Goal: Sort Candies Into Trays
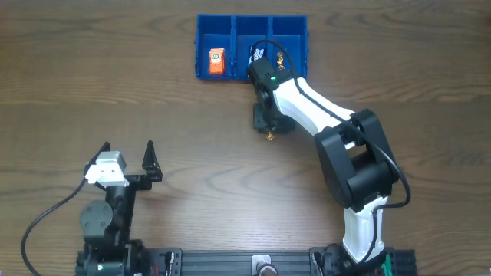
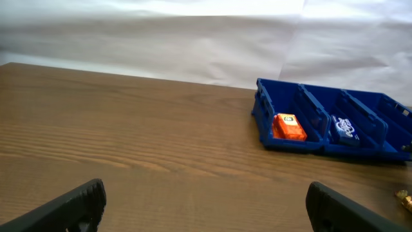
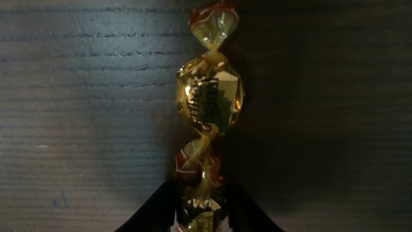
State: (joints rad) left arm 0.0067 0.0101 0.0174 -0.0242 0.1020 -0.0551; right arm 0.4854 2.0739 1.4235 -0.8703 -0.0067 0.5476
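Note:
A gold-wrapped candy (image 3: 209, 96) lies lengthwise just over the wooden table, and my right gripper (image 3: 201, 212) is closing on a second one next to it. Seen from above, that gripper (image 1: 268, 123) is just in front of the blue tray (image 1: 203, 31), with a gold tip (image 1: 270, 136) showing below it. The tray has three compartments. An orange candy (image 1: 217, 61) lies in the left one and a blue-and-white candy (image 1: 258, 54) in the middle one. My left gripper (image 1: 126, 157) stands open near its base, far from the tray, with nothing between its fingers.
In the left wrist view, bare wood stretches from my left gripper (image 2: 206, 219) to the tray (image 2: 264, 106), with the orange candy (image 2: 289, 127) in its nearest bin. A white wall stands behind the table.

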